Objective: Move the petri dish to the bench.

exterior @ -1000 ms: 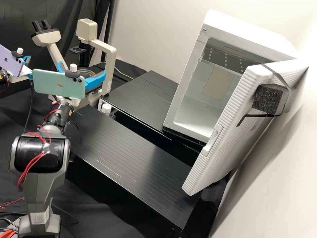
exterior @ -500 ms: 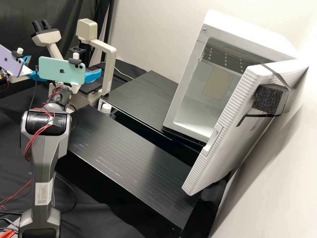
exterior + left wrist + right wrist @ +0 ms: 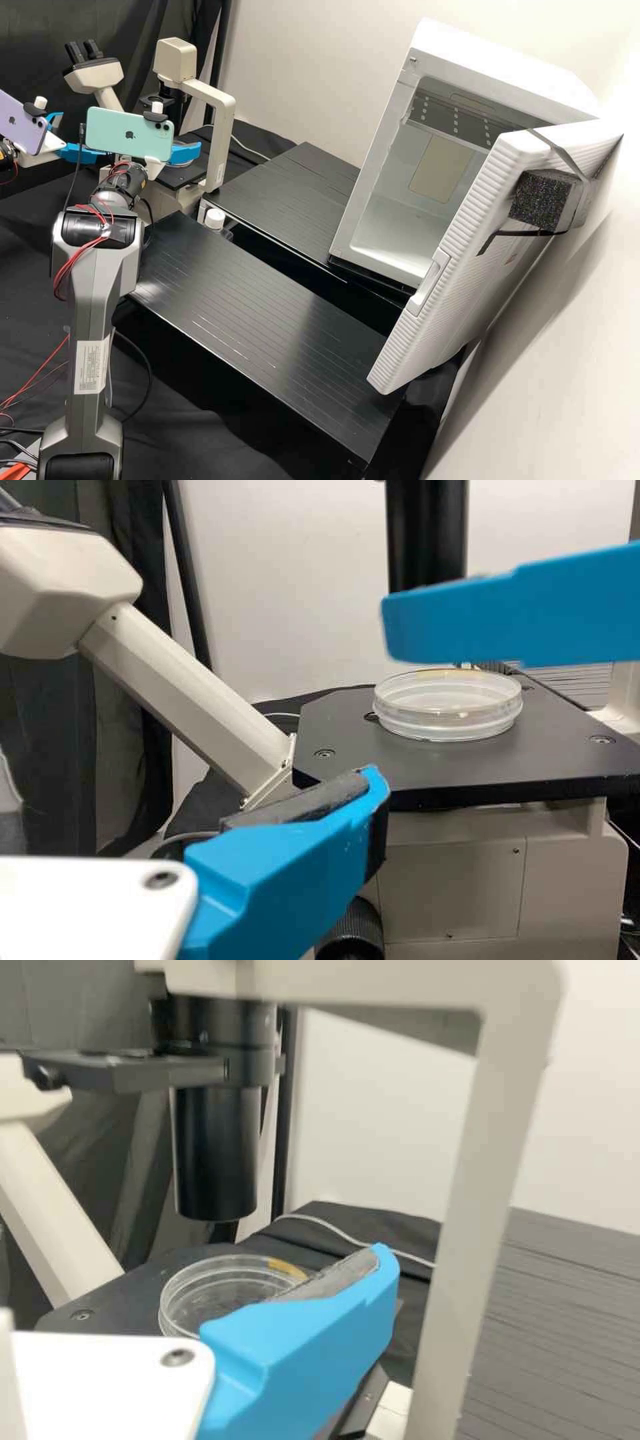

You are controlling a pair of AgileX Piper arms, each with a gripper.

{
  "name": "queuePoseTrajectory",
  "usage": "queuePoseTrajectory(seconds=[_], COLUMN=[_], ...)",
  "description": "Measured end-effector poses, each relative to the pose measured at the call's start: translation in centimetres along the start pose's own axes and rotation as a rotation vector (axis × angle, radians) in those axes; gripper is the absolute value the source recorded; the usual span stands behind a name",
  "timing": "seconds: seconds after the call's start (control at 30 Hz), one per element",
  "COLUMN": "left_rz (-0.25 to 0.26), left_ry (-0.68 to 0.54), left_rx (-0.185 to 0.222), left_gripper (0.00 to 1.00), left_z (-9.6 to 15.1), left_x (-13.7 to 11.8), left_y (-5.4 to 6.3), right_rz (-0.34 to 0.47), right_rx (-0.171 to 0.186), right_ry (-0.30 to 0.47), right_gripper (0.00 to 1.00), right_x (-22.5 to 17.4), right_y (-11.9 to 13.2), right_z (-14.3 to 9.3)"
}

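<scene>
Past the green phone, my right gripper (image 3: 185,154) stands at the microscope stage (image 3: 179,179), and my left gripper (image 3: 72,137) is farther left, its blue fingers apart. In the left wrist view, a clear lidded petri dish (image 3: 448,720) lies flat on the black stage (image 3: 330,735); the left gripper (image 3: 300,870) is open on the near side, and a blue finger, seemingly the right gripper's, crosses above the dish. The right wrist view has the open right gripper (image 3: 310,1345) with one finger partly covering the petri dish (image 3: 195,1295), which nothing grips.
The microscope's pale frame (image 3: 223,133) rises beside the stage, with a black condenser column (image 3: 215,1150) over it. Two black bench platforms (image 3: 253,300) extend to the right. An incubator (image 3: 400,233) stands with its white door (image 3: 460,253) open. A white-capped bottle (image 3: 215,219) is between them.
The right arm has stretched farther forward, and its green phone has shifted up and slightly right in the high view, uncovering more of the stage. The left arm has kept still.
</scene>
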Motion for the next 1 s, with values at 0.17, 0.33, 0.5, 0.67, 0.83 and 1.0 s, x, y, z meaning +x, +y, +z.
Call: queuePoseTrajectory(seconds=[0.17,0.33,0.5,0.67,0.83,1.0], left_rz=[0.0,0.0,0.0,0.0,0.0,0.0], left_ry=[0.0,0.0,0.0,0.0,0.0,0.0], left_rx=[0.0,0.0,0.0,0.0,0.0,0.0], left_gripper=[1.0,1.0,1.0,1.0,1.0,1.0], left_z=[0.0,0.0,0.0,0.0,0.0,0.0], left_x=[0.0,0.0,0.0,0.0,0.0,0.0], left_y=[0.0,0.0,0.0,0.0,0.0,0.0], right_rz=[-0.016,-0.026,-0.044,-0.024,-0.011,-0.008], right_rx=[-0.005,0.001,0.017,0.052,0.08,0.068], right_ry=[-0.031,-0.056,-0.085,-0.104,-0.117,-0.122], right_gripper=[1.0,1.0,1.0,1.0,1.0,1.0], right_x=[1.4,2.3,2.7,2.8,2.8,3.5], right_y=[-0.6,-1.3,-2.3,-3.0,-3.6,-4.4], right_z=[0.1,0.5,1.3,1.5,1.8,1.9])
